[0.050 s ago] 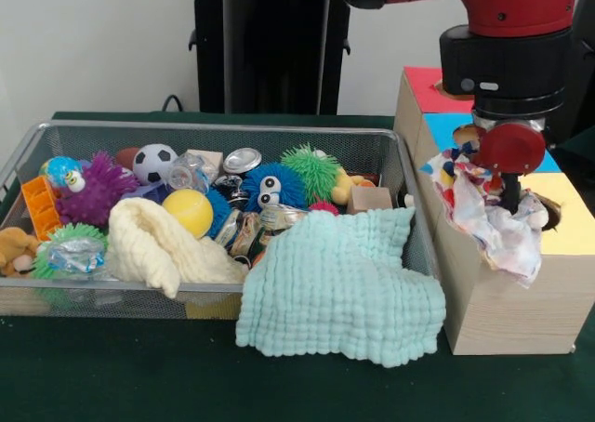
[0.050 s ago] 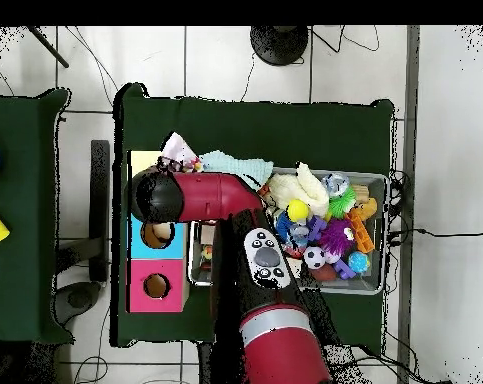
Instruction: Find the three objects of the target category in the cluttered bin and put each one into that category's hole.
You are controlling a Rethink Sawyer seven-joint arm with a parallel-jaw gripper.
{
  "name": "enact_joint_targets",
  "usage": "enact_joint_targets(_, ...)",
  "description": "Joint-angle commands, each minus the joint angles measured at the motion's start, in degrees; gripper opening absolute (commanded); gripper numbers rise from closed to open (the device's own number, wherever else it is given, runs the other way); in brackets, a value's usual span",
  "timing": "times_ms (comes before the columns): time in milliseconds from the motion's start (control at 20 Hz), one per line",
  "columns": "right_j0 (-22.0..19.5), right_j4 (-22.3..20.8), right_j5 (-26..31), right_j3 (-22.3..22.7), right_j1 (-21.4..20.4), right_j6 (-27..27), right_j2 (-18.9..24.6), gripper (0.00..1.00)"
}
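A white patterned cloth (image 1: pixel 497 231) hangs from my gripper at the yellow end of the wooden box (image 1: pixel 572 241) and spills over its side toward the bin. My gripper (image 1: pixel 509 204) stands right over it, its black fingers together and buried in the cloth's folds by the dark hole (image 1: pixel 551 219). In the overhead view the same cloth (image 2: pixel 177 152) pokes out past my arm's end (image 2: pixel 160 195), which hides the gripper. A mint green cloth (image 1: pixel 344 287) hangs over the bin's front right corner. A cream cloth (image 1: pixel 158 245) drapes over the bin's front wall.
The wire bin (image 1: pixel 214 126) holds several toys: a soccer ball (image 1: pixel 153 162), a yellow ball (image 1: pixel 189 211), a purple spiky ball (image 1: pixel 98 188), a blue furry toy (image 1: pixel 270 185). The box's blue (image 2: pixel 160 233) and pink (image 2: pixel 156 286) holes lie beside my arm.
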Motion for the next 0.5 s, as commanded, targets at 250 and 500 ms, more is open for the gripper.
enact_joint_targets(250, 2.94, 0.08, -5.49, -6.90, 10.17, 15.18, -1.13, 0.00)
enact_joint_targets(500, 4.63, 0.77, -7.39, -9.67, 14.23, 16.61, -2.00, 0.00)
